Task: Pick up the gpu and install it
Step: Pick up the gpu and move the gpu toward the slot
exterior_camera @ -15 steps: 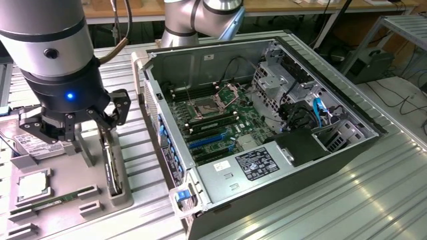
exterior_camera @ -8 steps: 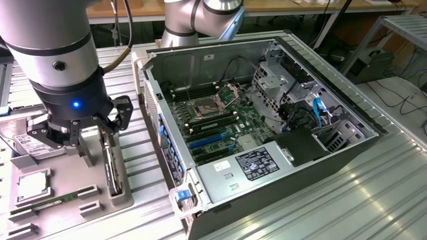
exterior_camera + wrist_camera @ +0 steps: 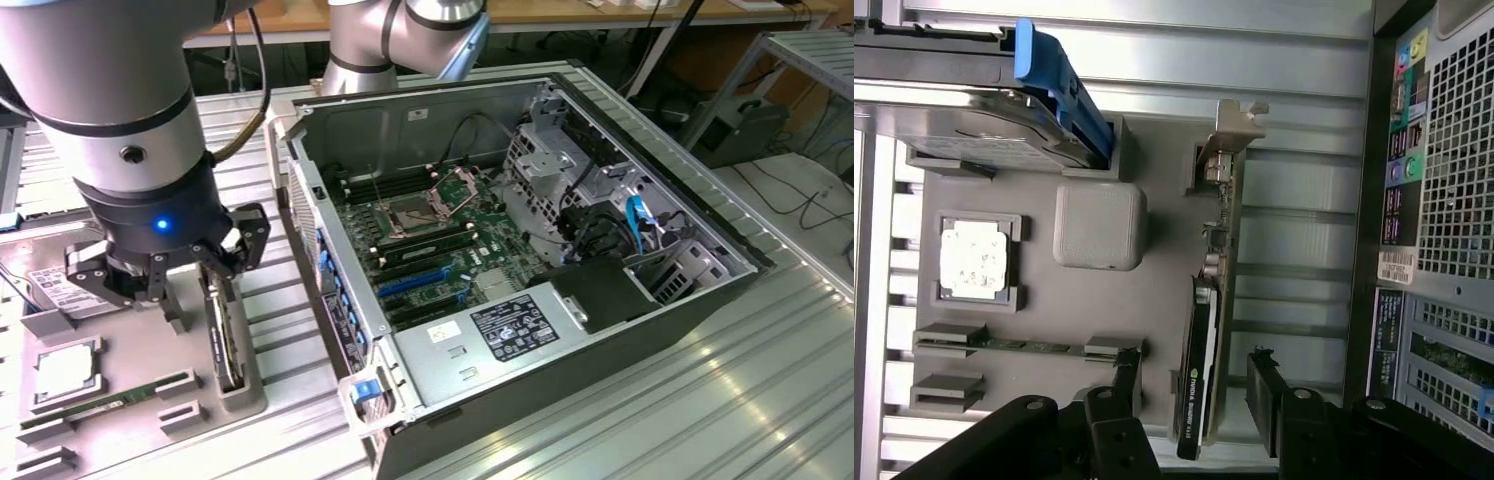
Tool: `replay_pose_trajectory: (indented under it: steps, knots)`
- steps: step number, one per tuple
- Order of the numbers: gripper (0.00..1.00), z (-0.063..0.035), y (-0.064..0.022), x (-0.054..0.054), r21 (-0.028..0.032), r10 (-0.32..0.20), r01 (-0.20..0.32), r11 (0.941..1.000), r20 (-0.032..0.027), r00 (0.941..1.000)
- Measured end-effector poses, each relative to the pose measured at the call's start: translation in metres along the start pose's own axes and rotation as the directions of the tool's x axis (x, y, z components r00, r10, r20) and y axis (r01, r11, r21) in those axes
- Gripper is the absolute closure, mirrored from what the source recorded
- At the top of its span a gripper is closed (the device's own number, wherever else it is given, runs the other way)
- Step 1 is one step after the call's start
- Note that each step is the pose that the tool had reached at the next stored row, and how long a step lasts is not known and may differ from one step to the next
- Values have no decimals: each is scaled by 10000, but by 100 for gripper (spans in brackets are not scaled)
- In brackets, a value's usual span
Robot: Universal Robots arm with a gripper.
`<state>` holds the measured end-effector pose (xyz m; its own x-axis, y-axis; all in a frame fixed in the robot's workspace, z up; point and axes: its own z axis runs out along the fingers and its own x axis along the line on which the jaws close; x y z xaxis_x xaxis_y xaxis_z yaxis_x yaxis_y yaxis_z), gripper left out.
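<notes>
Gripper above gpu, fingers spread, nothing held.
The gpu stands on edge in the gray parts tray, just below the gripper and between its two fingers, clear of both. The open PC case is beside the gripper.

The surface is a slatted metal top. A grey fixture tray lies on it at the exterior view's left. An open computer case lies just beside the tray.

Bright, even light; glare streaks the metal table; shadows soft.
</notes>
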<state>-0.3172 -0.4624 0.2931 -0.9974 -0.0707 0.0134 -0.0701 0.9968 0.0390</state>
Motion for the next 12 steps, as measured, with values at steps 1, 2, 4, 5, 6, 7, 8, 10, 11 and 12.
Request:
replay_pose_trajectory:
  steps: [1, 2, 4, 5, 6, 7, 8, 10, 11, 12]
  knots:
    - [45, 20, -1, -1, 0, 0, 0, 10000, 0, 10000]
    - [45, 39, -2, -2, 0, 0, 0, 10000, 1, 10000]
    - [45, 77, -3, -3, 0, 0, 0, 10000, 0, 10000]
    - [45, 94, -4, -3, 0, 0, 0, 10000, 0, 10000]
    - [45, 118, -5, -4, 0, 0, 0, 10000, 1, 10000]
    - [45, 140, -6, -4, 0, 0, 0, 10000, 0, 10000]
    - [45, 159, -6, -4, 0, 0, 0, 10000, 1, 10000]
    - [45, 199, -8, -5, 0, 0, 0, 10000, 1, 10000]
    - [45, 215, -9, -5, 1, 0, 0, 10000, -1, 10000]
    - [45, 233, -9, -6, 1, 1, -1, 10000, 0, 10000]
